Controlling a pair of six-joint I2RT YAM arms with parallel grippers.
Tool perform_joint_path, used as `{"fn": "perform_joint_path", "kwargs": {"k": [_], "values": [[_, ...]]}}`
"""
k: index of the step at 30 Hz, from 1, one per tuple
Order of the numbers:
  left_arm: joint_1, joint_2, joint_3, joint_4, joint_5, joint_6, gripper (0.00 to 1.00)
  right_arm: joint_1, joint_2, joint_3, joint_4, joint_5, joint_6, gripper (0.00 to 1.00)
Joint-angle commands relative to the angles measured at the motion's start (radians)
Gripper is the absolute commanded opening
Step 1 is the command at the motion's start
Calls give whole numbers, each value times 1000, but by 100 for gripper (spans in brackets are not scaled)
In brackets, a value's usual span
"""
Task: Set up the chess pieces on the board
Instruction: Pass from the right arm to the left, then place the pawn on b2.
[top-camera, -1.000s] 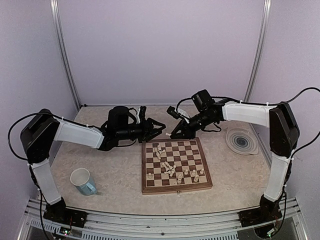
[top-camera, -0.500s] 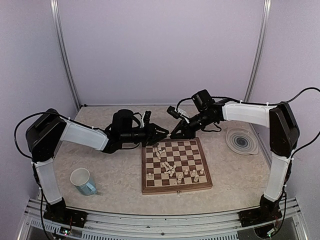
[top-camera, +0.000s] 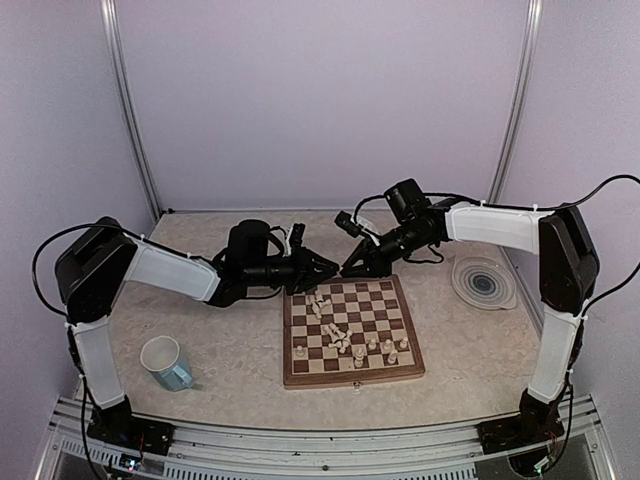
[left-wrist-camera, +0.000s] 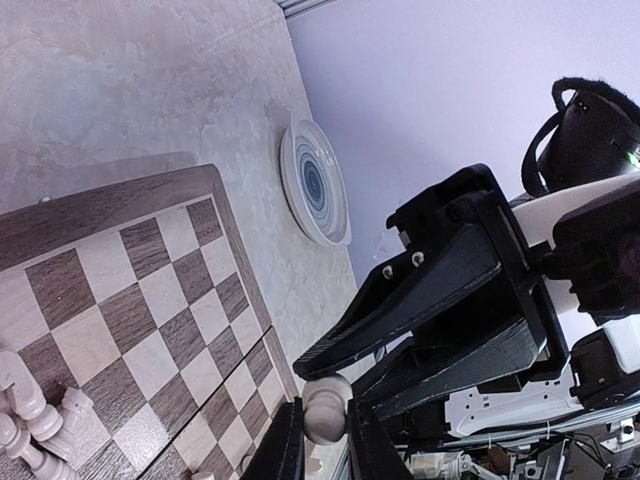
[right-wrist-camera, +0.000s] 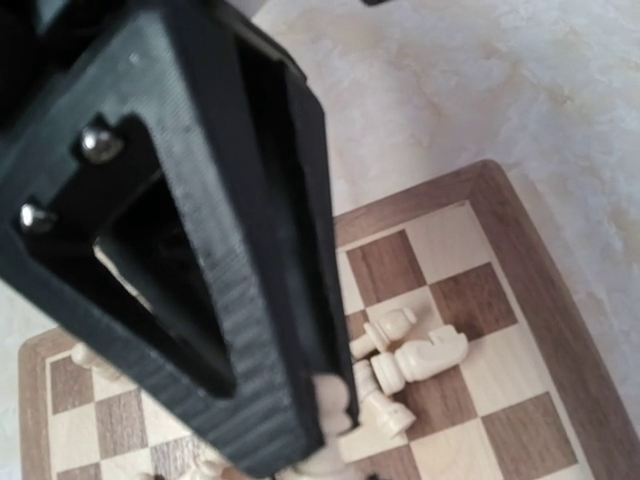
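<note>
The wooden board (top-camera: 345, 377) lies between the arms, with several cream chess pieces (top-camera: 340, 338) lying or standing on it. Above its far edge my two grippers meet tip to tip. In the left wrist view, my left gripper (left-wrist-camera: 325, 418) is shut on a cream pawn (left-wrist-camera: 326, 405). The right gripper's black fingers (left-wrist-camera: 430, 290) reach the same pawn from above. In the right wrist view, my right gripper (right-wrist-camera: 330, 420) is shut on that pawn (right-wrist-camera: 336, 392), over toppled pieces (right-wrist-camera: 425, 358) on the board (right-wrist-camera: 470, 340). From above, the left gripper (top-camera: 322, 266) and right gripper (top-camera: 348, 268) hide the pawn.
A round grey-blue ringed plate (top-camera: 484, 282) sits right of the board, also seen as the plate (left-wrist-camera: 315, 180) in the left wrist view. A white and blue cup (top-camera: 166, 361) stands at the near left. Purple walls enclose the table.
My left gripper has moved right to meet the right gripper and has closed its fingers on the pawn that the right gripper holds. The right arm has stayed put.
</note>
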Motion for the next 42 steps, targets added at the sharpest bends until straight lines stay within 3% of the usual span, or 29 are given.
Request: {"fn": "perform_joint_path", "kwargs": {"k": [1,5,7,14,20,24,32,42], "values": [[-12,13,40,11,7,19,16,-4,-31,3,-10,-21,-3,15],[-14,6,48,-27,-11,51,11,-4,-35,4,-13,-20,-6,19],[-14,-9,59,-87,-23,93,9,-6,-43,7,-22,-15,-11,26],[-30,-144,90,-483,-160,404,7,-78,-147,-59,-59,-59,-81,45],[-131,-242,106,-793,-352,722,7,-195,-233,-149,-27,-94,-118,48],[-236,-209,153,-975,-473,870,7,-229,-221,-151,-32,-77,-128,49],[-345,-101,187,-1059,-589,898,6,-230,-183,-151,-54,-90,-149,49],[-356,-64,194,-1076,-606,899,6,-230,-163,-151,-61,-100,-155,49]]}}
